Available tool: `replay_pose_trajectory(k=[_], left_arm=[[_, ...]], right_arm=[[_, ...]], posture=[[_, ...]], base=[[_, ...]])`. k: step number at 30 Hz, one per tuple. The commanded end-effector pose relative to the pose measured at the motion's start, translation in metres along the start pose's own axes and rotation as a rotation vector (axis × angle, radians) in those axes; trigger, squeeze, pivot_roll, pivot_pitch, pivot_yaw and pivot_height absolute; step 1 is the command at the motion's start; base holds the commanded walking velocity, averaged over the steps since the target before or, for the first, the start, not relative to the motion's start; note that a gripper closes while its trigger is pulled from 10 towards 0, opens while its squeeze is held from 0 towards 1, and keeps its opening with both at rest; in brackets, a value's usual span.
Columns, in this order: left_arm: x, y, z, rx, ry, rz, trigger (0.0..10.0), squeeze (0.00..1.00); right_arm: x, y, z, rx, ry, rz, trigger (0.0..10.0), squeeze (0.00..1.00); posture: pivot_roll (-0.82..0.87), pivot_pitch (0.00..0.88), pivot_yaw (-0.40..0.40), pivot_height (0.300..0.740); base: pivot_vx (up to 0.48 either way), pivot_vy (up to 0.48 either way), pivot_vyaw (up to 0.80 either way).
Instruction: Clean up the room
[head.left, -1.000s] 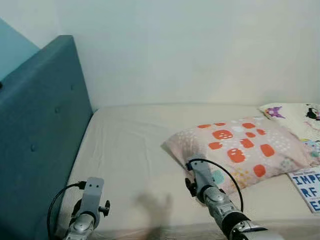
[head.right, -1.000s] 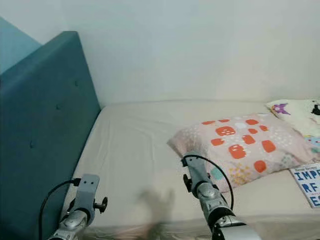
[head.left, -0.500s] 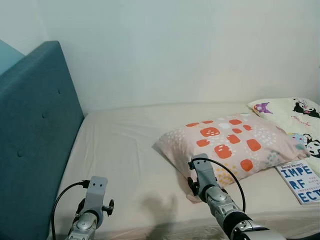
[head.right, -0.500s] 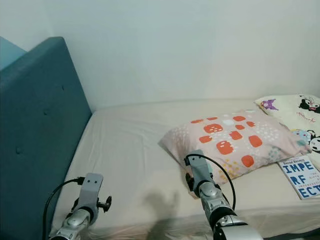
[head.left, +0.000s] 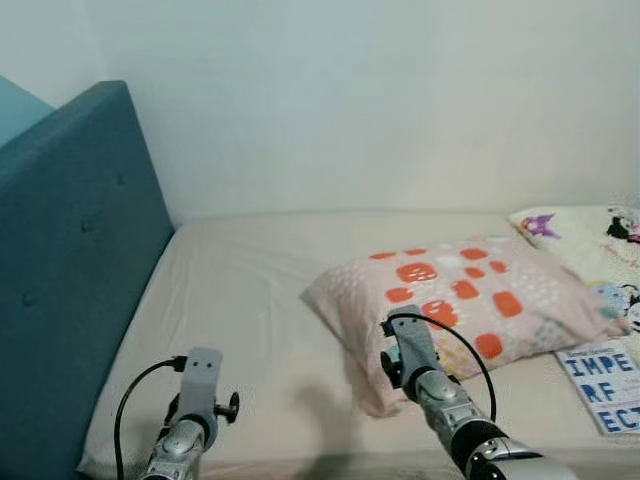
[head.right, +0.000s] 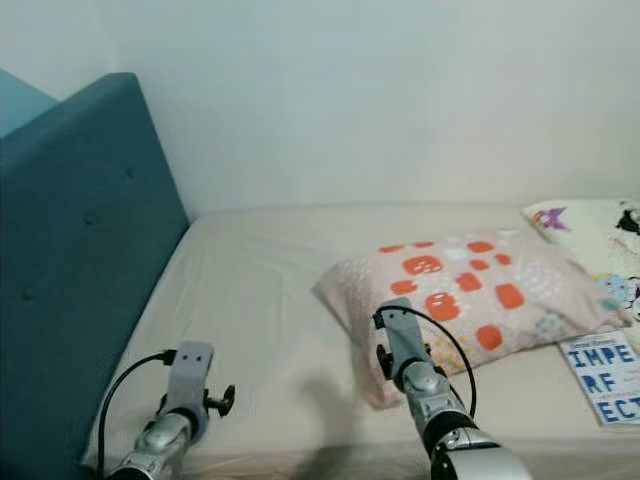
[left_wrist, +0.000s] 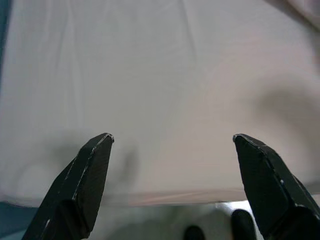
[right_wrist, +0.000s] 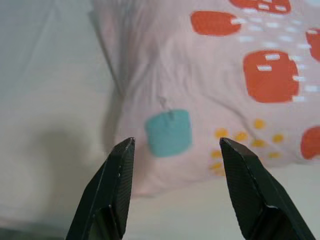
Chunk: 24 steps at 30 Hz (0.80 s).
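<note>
A pink pillow (head.left: 470, 295) with orange patches lies on the beige bed (head.left: 250, 290), right of the middle. My right gripper (right_wrist: 172, 145) is open and hovers just above the pillow's near corner, where a teal patch (right_wrist: 169, 132) sits between its fingers. My left gripper (left_wrist: 172, 142) is open too, over bare sheet near the bed's front edge. In the eye views both silver arms rise from the bottom, the right arm (head.left: 440, 395) in front of the pillow, the left arm (head.left: 190, 420) by the headboard side.
A teal padded headboard (head.left: 70, 260) stands along the left. A cartoon-print pillow (head.left: 595, 235) lies at the far right, and a book (head.left: 605, 385) with blue letters lies in front of it. A plain wall runs behind the bed.
The camera has swung about, so the scene has shifted in the picture. My right gripper is now closer over the pink pillow's near corner. The left arm has moved too.
</note>
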<state>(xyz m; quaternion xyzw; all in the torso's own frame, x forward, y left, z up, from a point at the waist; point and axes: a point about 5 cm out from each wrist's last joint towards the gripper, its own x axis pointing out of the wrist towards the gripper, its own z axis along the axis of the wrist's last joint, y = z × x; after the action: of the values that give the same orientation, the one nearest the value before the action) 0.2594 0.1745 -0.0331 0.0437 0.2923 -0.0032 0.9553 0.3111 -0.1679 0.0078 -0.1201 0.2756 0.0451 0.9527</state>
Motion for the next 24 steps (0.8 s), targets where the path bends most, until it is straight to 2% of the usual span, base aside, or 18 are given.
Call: replay_pose_trajectory(k=[1,5,12,15,18,21,24], left_arm=[[0.0,0.004,0.0,-0.011,0.002,0.012,10.0,0.0],[0.0,0.002,0.001,-0.014,-0.003,0.004,10.0,0.0],[0.0,0.003,0.0,-0.004,0.004,0.017,10.0,0.0],[0.0,0.005,0.001,-0.032,-0.002,0.036,10.0,0.0],[0.001,0.006,0.004,-0.043,-0.013,0.041,10.0,0.0],[0.003,0.008,0.012,-0.06,-0.049,0.047,10.0,0.0],[0.004,0.009,0.017,-0.061,-0.066,0.05,10.0,0.0]], right_arm=[[0.0,0.001,-0.001,0.016,0.009,-0.001,10.0,0.0],[0.0,0.0,0.001,0.014,0.006,-0.005,10.0,0.0],[0.001,-0.002,0.005,0.012,-0.003,-0.007,10.0,0.0],[0.002,-0.006,0.01,0.02,-0.014,-0.015,10.0,0.0],[0.003,-0.01,0.019,0.039,-0.037,-0.022,10.0,0.0],[0.006,-0.015,0.043,0.061,-0.102,-0.015,10.0,0.0],[0.007,-0.016,0.053,0.068,-0.119,-0.006,10.0,0.0]], posture=[[0.02,0.0,-0.035,0.74],[0.02,0.0,-0.038,0.74],[0.01,0.0,-0.04,0.74],[0.01,0.0,-0.041,0.74],[0.02,0.0,-0.043,0.74],[0.02,0.0,-0.045,0.74],[0.02,0.0,-0.046,0.74]], base=[[0.0,0.0,0.0],[0.0,0.0,0.0],[0.0,-0.471,0.0],[0.0,0.0,0.0],[0.0,0.0,0.0],[0.0,0.0,0.0],[0.0,0.0,0.0]])
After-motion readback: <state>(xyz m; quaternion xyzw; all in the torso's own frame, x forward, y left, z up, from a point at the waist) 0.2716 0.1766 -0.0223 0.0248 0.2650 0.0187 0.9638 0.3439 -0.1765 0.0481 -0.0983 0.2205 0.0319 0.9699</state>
